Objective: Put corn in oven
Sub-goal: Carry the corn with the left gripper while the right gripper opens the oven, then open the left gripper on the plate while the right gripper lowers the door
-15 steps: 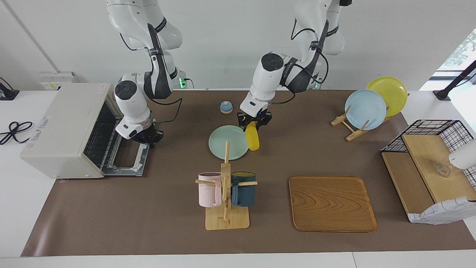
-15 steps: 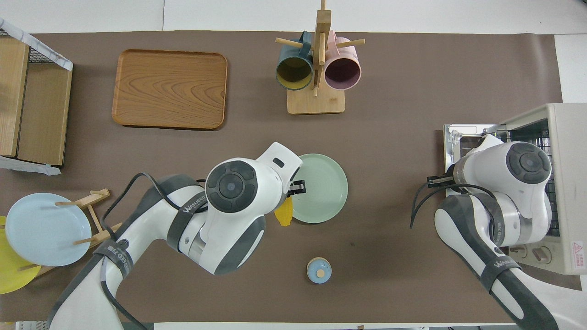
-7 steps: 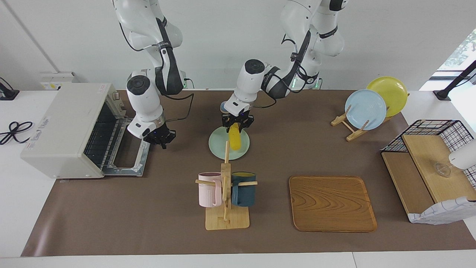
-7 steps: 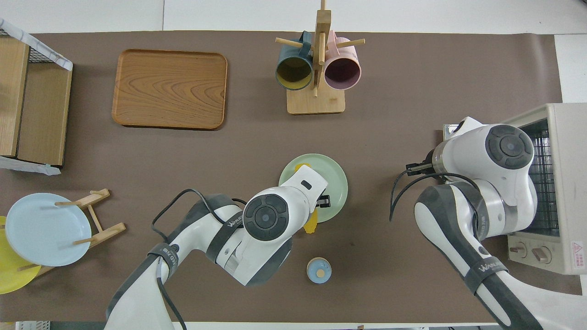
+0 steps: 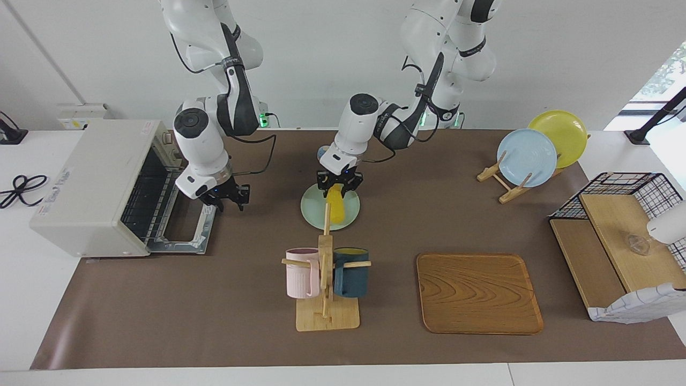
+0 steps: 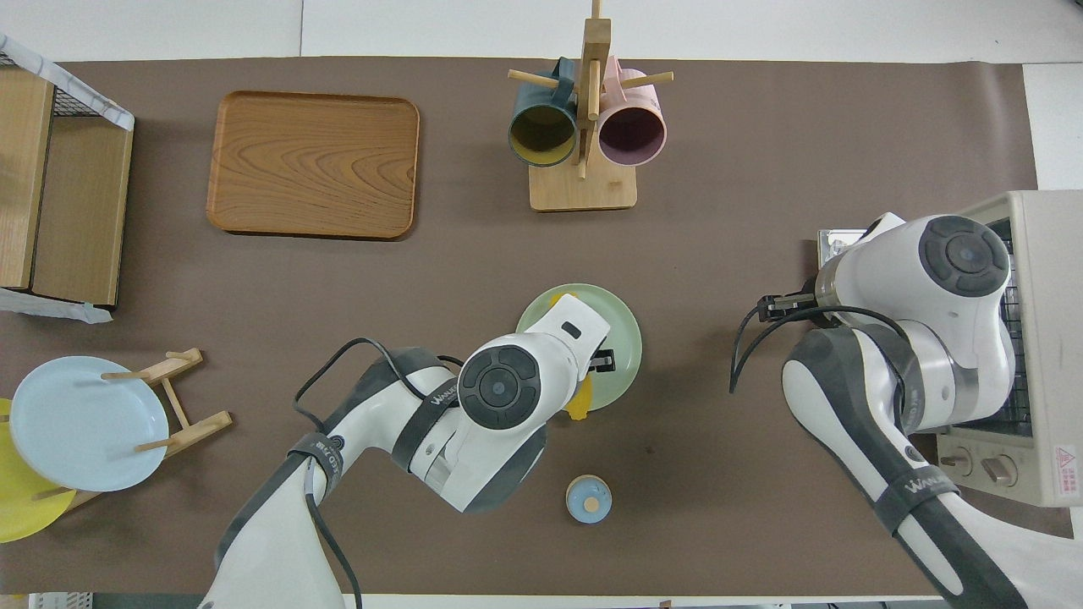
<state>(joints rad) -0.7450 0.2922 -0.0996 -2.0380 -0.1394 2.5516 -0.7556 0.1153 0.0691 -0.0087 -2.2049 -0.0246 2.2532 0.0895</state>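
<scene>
The yellow corn [image 5: 336,209] [image 6: 579,404] lies flat in my left gripper [image 5: 338,185], which is shut around its middle. It is on the pale green plate [image 5: 313,212] [image 6: 622,338] in the middle of the table. The off-white oven [image 5: 96,182] [image 6: 1036,338] stands at the right arm's end, its door [image 5: 185,230] folded down flat and the wire rack showing inside. My right gripper [image 5: 228,202] [image 6: 774,306] hovers over the edge of that door, its fingers apart and nothing between them.
A wooden mug rack [image 5: 325,268] with a pink and a dark blue mug stands farther from the robots than the plate. A wooden tray [image 5: 478,292], a plate stand [image 5: 528,155] and a wire shelf [image 5: 616,241] fill the left arm's end. A small blue knob [image 6: 588,497] lies near the robots.
My left gripper has carried the corn toward the right arm's end, from beside the green plate onto it. The right gripper has come off the oven door and spread its fingers.
</scene>
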